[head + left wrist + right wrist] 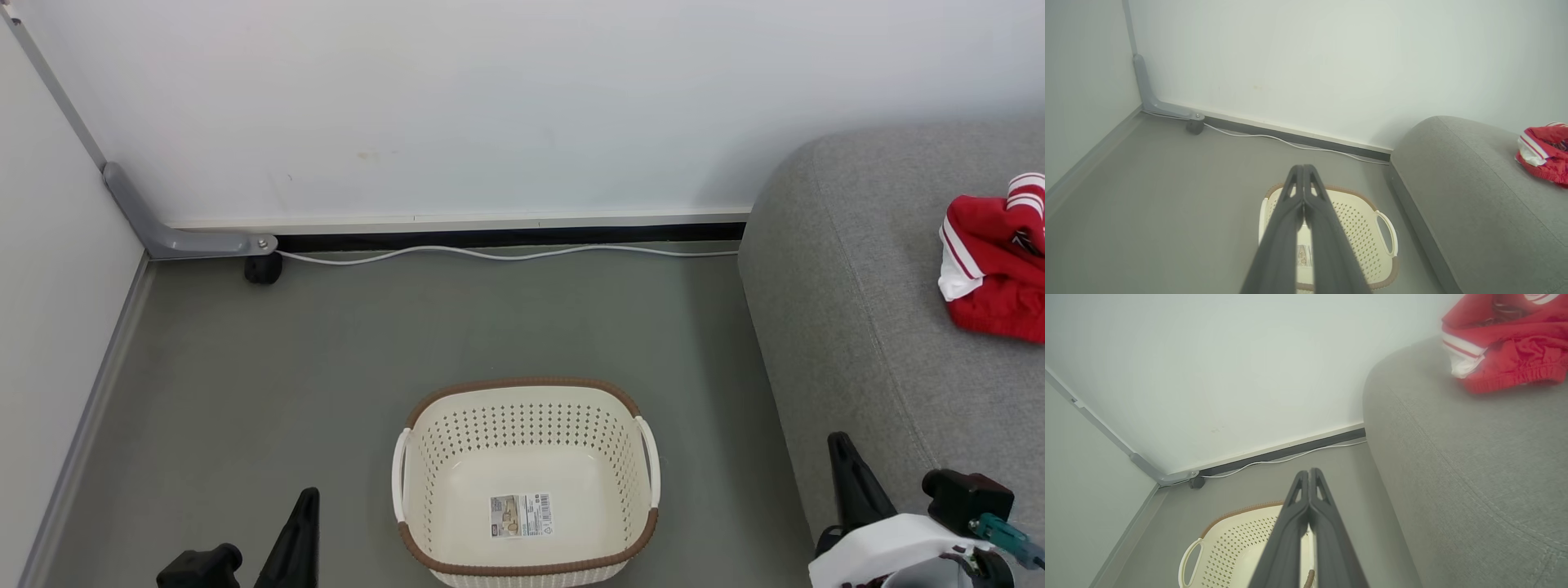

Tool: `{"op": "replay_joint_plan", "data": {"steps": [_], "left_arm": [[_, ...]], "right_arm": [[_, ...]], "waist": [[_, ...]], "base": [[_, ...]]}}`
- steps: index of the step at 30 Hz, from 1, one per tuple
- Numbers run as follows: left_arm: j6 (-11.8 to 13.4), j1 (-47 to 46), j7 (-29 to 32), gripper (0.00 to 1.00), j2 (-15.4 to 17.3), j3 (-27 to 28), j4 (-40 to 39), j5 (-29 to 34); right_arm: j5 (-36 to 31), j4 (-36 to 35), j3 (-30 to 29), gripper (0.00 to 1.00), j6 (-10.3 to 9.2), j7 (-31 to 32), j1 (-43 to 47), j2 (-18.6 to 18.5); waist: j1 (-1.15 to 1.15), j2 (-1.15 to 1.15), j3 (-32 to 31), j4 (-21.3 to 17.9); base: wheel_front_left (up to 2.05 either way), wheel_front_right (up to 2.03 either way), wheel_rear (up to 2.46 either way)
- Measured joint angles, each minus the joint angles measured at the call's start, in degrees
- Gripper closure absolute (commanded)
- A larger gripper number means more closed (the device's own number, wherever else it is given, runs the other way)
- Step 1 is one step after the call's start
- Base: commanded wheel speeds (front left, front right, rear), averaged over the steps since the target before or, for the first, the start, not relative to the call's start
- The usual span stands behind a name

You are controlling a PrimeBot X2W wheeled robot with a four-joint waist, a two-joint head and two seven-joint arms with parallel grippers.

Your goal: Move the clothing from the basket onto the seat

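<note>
Looks done: seeing basket [522, 429] empty, clothing [992, 286] on seat [849, 327] right of basket. Left gripper [1303, 167], right gripper [1309, 471] clenched, holding nothing.

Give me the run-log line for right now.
clothing: on seat | basket: no clothing inside | left gripper: shut, empty | right gripper: shut, empty | task: looks done

Clothing [992, 278] cut off by right edge. Seat [857, 286] runs past right, bottom edges. Basket [526, 382] near wall clipped at bottom; label [521, 515] print too small to read. Left wrist view: left gripper [1303, 168] hides basket middle.
</note>
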Motion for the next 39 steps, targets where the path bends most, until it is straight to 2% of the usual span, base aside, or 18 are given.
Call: {"op": "replay_joint_plan", "data": {"steps": [39], "left_arm": [[0.0,-1.7,5.78,1.0,0.67,1.69,-1.05,-24.52]], "right_arm": [[23.15,-4.08,-3.77,1.0,-0.01,6.39,0.02,0.18]], "waist": [[-0.01,0.0,-0.22,0.22]], "base": [[0.0,0.0,0.0]]}}
